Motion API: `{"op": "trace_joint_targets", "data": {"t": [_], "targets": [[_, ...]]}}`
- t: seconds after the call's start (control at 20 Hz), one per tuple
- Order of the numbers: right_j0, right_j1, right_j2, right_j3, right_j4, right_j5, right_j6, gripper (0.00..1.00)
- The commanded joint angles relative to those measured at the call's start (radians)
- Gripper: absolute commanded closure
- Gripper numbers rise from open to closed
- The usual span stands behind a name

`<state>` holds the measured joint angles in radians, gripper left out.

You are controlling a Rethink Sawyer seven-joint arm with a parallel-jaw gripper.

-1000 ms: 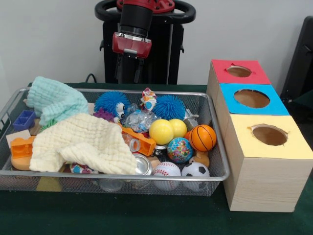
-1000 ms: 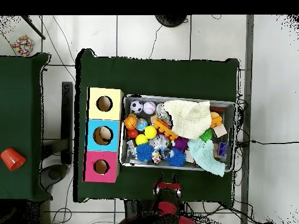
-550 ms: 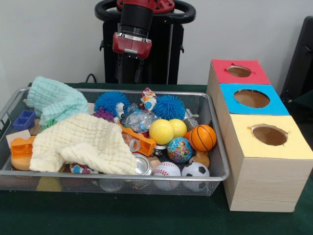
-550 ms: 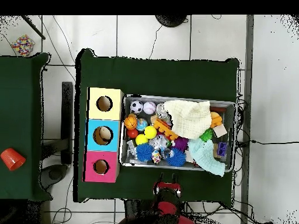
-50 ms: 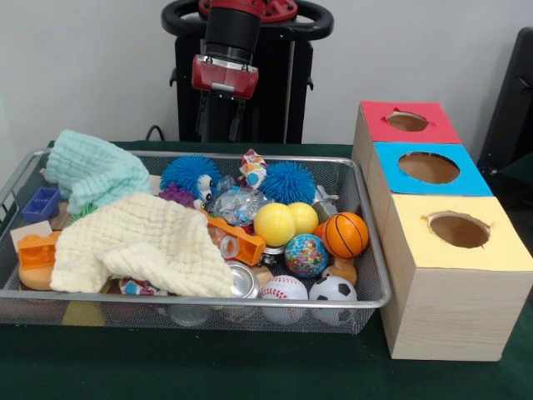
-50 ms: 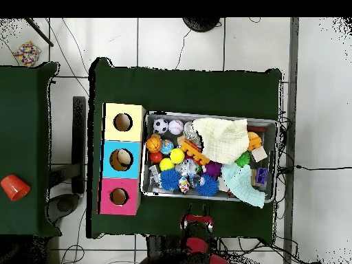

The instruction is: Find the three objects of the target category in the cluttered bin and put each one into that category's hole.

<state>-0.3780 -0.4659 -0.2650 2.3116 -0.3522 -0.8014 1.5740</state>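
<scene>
The robot's tool [image 5: 220, 121] hangs empty behind the wire bin [image 5: 373, 283], its two fingers slightly parted, while balls and spiky toys lie untouched inside and the three-holed sorting box [image 5: 441, 275] beside it on the bench apparently awaits its first object.

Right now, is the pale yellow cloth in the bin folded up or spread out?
Spread out. The pale yellow cloth lies loosely open over the toys in the wire bin, its edge draped over a metal can.
</scene>
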Motion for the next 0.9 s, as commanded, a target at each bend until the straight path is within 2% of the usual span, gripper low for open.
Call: {"op": "trace_joint_targets", "data": {"t": [0.05,0.2,0.6,0.75,0.9], "targets": [[-0.003,0.056,0.1,-0.105,0.041,0.03,0.224,0.0],[0.004,0.119,0.089,-0.108,0.057,-0.055,0.244,0.0],[-0.009,0.17,0.076,-0.123,0.038,-0.118,0.239,0.0],[-0.025,0.209,0.077,-0.148,0.02,-0.137,0.233,0.0],[-0.029,0.212,0.08,-0.148,0.018,-0.139,0.232,0.0]]}}
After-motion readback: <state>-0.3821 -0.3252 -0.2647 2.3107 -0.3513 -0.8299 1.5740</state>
